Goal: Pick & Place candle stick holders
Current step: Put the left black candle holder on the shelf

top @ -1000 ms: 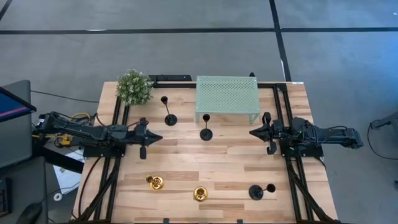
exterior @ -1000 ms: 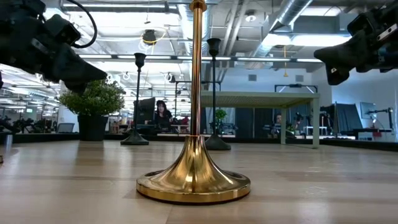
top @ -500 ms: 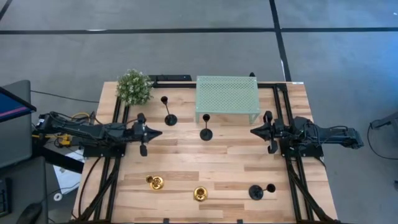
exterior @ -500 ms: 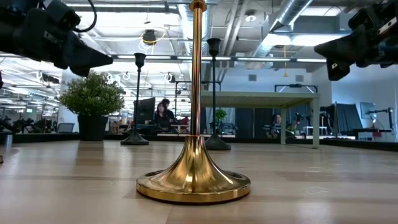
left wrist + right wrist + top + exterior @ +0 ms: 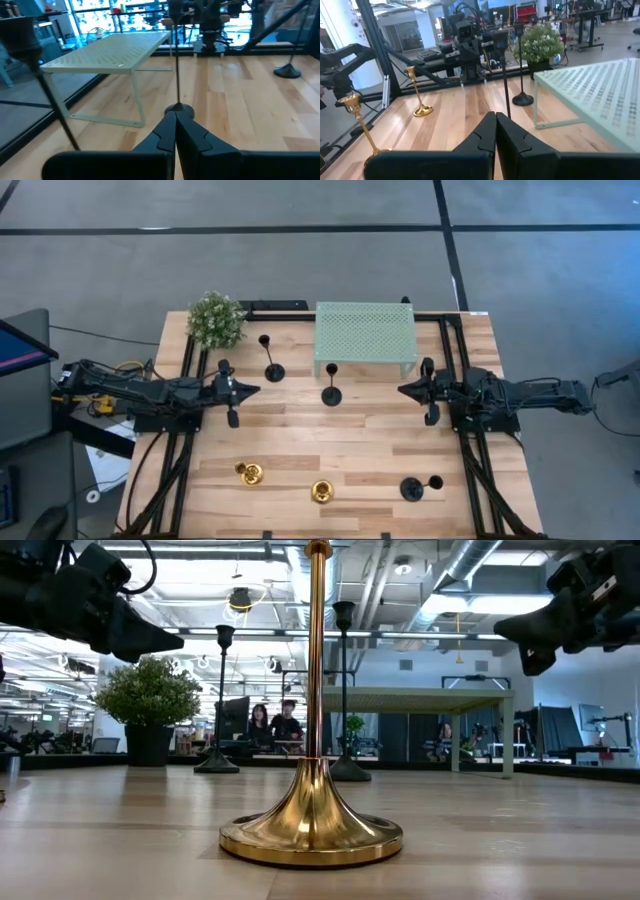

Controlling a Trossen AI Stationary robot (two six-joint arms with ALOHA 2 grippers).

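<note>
Near edge: two gold holders (image 5: 249,473) (image 5: 321,492) and one black holder (image 5: 411,488) are seen. Mid-table: two black holders (image 5: 273,371) (image 5: 331,395), w/ left gripper (image 5: 252,390) and right gripper (image 5: 404,390) at either side, both closed, nothing held. Far: mesh stand (image 5: 366,336), plant (image 5: 216,319).

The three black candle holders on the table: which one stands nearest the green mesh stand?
The middle black candle holder, right at the front edge of the green mesh stand. One black holder stands nearer the plant; another stands near the table's front edge.
</note>
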